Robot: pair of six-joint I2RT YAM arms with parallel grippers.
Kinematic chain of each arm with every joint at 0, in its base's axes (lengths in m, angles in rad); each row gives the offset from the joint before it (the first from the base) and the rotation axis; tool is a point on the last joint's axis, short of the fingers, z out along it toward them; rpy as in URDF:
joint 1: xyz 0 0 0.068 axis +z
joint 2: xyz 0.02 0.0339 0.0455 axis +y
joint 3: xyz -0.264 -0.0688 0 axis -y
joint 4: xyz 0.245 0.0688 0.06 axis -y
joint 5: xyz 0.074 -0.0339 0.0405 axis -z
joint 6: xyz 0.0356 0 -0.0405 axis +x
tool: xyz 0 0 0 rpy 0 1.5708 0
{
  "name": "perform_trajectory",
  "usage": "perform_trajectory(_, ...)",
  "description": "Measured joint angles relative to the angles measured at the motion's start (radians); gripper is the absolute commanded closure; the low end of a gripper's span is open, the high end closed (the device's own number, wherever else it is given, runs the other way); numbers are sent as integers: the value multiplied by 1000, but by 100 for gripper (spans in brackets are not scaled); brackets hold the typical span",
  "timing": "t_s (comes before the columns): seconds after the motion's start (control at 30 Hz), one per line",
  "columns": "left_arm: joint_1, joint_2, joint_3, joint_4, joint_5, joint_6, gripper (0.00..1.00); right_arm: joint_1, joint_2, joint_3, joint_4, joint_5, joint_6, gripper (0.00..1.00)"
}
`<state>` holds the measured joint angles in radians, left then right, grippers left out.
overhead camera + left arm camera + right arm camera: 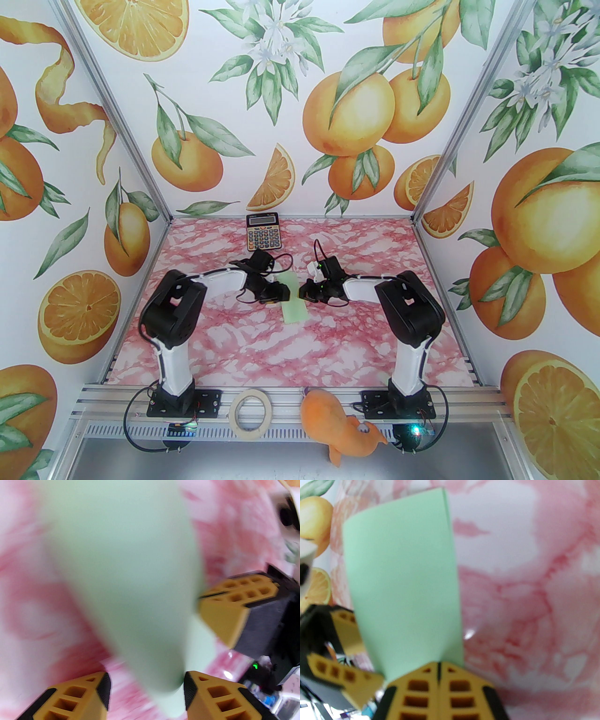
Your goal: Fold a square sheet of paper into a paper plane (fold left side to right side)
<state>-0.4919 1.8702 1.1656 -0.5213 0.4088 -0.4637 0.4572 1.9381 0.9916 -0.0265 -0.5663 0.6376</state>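
Tape roll [253, 413] and plush toy [344, 429] at the near edge. On the counter [281, 356], left fingers [211, 695] stand apart, the sheet's edge loose in their gap. The sheet of paper [294, 304], a narrow strip, runs near-to-far between the arms. Right fingers [431, 681] are pinched closed on its right edge.
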Motion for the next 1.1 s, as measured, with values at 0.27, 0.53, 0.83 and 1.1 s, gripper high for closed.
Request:
perform_trajectory(0.27,-10,-151,-65,103,11,-114,90,1,0,0,0,2,0,100)
perform_trajectory(0.53,-86,-50,-66,185,28,-178,90,1,0,0,0,2,0,100)
perform_trajectory(0.83,-80,7,-66,178,-24,-184,90,1,0,0,0,2,0,100)
perform_trajectory(1.1,-78,16,-67,174,-40,-183,90,1,0,0,0,2,0,100)
